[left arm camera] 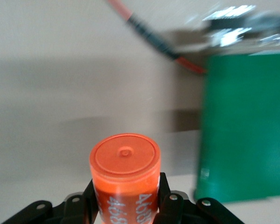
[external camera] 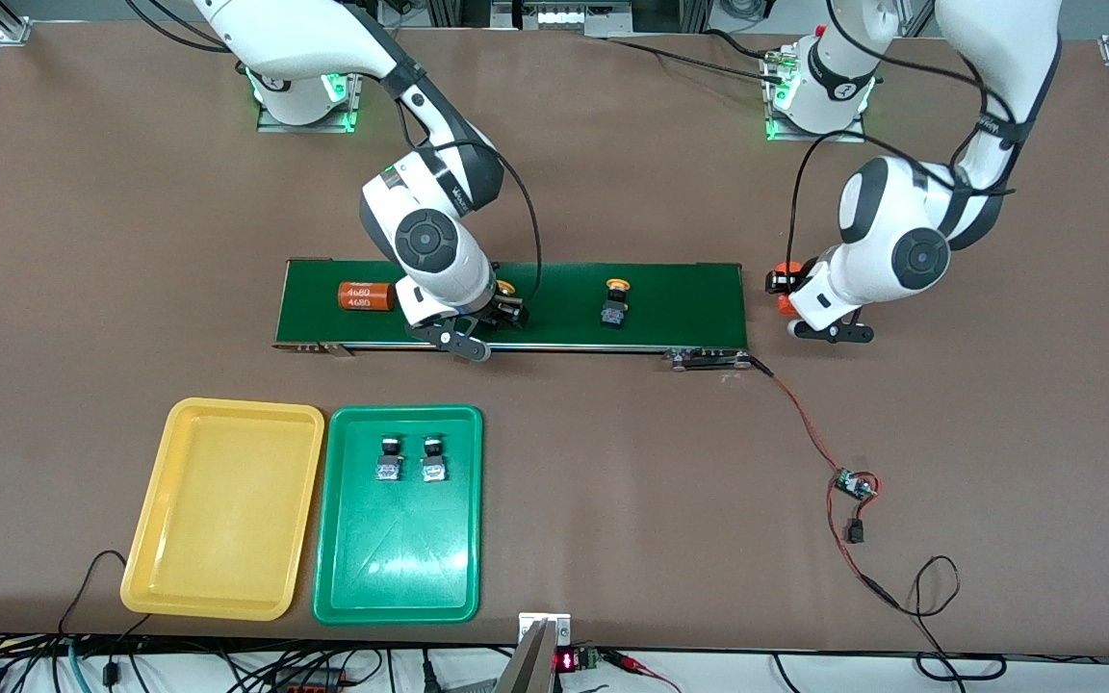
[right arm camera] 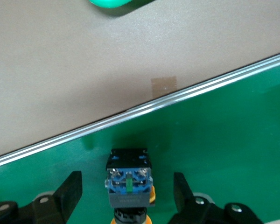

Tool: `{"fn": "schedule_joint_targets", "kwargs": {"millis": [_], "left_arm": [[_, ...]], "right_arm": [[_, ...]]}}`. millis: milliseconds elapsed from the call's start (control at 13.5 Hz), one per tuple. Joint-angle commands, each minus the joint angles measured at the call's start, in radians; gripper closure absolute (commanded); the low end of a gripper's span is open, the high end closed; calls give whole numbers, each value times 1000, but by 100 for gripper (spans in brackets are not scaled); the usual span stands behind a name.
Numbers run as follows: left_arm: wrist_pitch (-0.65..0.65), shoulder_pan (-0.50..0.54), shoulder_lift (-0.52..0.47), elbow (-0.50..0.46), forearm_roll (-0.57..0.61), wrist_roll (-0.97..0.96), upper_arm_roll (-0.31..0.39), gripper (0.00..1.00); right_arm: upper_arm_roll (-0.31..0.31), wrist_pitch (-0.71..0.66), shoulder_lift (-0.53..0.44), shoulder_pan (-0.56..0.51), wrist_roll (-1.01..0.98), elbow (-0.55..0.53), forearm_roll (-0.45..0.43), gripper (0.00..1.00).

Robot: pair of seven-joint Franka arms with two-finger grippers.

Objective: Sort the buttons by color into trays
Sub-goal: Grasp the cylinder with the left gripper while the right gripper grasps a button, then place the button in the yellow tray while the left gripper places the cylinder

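Observation:
A yellow-capped button (external camera: pixel 506 288) (right arm camera: pixel 129 183) lies on the dark green belt (external camera: pixel 680 298). My right gripper (external camera: pixel 512 308) (right arm camera: pixel 126 179) is low over it and open, one finger on each side with a gap to each. A second yellow-capped button (external camera: pixel 615 300) lies on the belt toward the left arm's end. Two black-capped buttons (external camera: pixel 388 459) (external camera: pixel 433 459) lie side by side in the green tray (external camera: pixel 396 568). The yellow tray (external camera: pixel 227 500) beside it holds nothing. My left gripper (external camera: pixel 793 300) (left arm camera: pixel 127 191), just off the belt's end, is shut on an orange cylinder (external camera: pixel 786 279) (left arm camera: pixel 125 168).
Another orange cylinder (external camera: pixel 365 295) with white print lies on the belt toward the right arm's end. A red cable (external camera: pixel 805 423) runs from the belt's corner to a small circuit board (external camera: pixel 853 484) on the table. The trays sit nearer the front camera than the belt.

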Motion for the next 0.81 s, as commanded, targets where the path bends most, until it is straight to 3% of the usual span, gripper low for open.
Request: {"fn": "schedule_joint_targets", "kwargs": {"millis": [0,222,295,517,739], "left_arm": [[-65,-52,-23,90,20,92,-23,100],[-56,-59,32,142,22,311,-106,100],[-56,-59,41,156,23,335,-134,100],[-32,-95,69,175,145,422,-174,100],[-27,-122,115,190,339,548,-198,100]], "right_arm": [[5,2,21,-1,8,23,-22,39],[4,-1,21,-7,2,24,-22,85],[4,-12,21,-10,-9,47,-21,92],[-8,-177,21,-27,-44,197,-24,92],[-88,-294,21,-68,-276,303,-21,92]]}}
